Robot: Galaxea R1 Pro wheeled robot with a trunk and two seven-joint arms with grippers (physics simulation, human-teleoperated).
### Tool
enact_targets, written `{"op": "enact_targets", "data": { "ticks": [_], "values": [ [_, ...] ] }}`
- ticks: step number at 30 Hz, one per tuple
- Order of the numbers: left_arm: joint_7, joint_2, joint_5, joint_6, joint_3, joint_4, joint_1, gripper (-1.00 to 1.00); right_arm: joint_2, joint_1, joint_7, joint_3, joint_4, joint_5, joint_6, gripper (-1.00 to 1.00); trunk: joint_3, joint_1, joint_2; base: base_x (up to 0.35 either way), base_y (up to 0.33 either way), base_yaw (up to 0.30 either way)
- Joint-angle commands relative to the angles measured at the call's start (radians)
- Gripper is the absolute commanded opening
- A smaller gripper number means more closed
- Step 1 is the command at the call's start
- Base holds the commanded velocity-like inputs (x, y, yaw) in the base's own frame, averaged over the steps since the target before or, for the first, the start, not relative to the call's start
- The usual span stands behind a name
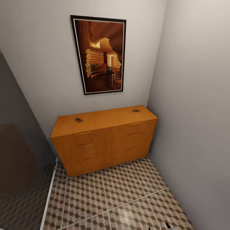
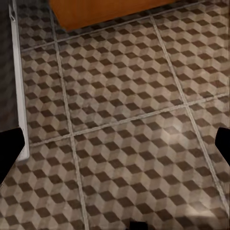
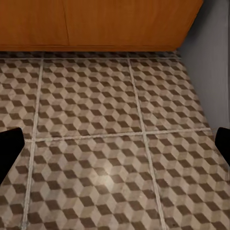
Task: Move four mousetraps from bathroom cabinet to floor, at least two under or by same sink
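Note:
The orange-brown cabinet [image 1: 105,140] stands against the far wall with all its drawers shut. Two mousetraps lie on its top, one near the left end [image 1: 79,120] and one near the right end [image 1: 135,111]. The cube-patterned bathroom floor [image 1: 121,198] stretches from the cabinet toward me. In the left wrist view, my left gripper [image 2: 115,146] hangs open over bare tiles, its dark fingertips [image 2: 10,148] far apart, with the cabinet's base [image 2: 110,12] beyond. My right gripper [image 3: 115,146] is open over tiles too, facing the cabinet's front [image 3: 100,24]. The sink is out of view.
A framed picture [image 1: 100,54] hangs above the cabinet. A grey wall [image 1: 195,127] closes the right side, right up against the cabinet's end. On the left a pale strip [image 1: 49,195] edges the floor beside a dark translucent panel [image 1: 16,153].

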Motion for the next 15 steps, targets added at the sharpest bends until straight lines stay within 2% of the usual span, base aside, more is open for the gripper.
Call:
{"op": "enact_targets", "data": {
  "ticks": [1,15],
  "values": [
    [0.004,0.000,0.004,-0.005,-0.009,0.003,-0.001,1.00,0.000,-0.001,-0.003,0.009,0.001,-0.007,-0.003,1.00,-0.001,0.001,-0.002,0.169,0.134,-0.222],
    [0.004,0.000,0.004,-0.005,-0.009,0.003,-0.001,1.00,0.000,-0.001,-0.003,0.009,0.001,-0.007,-0.002,1.00,0.016,0.001,-0.002,0.109,0.109,-0.221]
  ]
}}
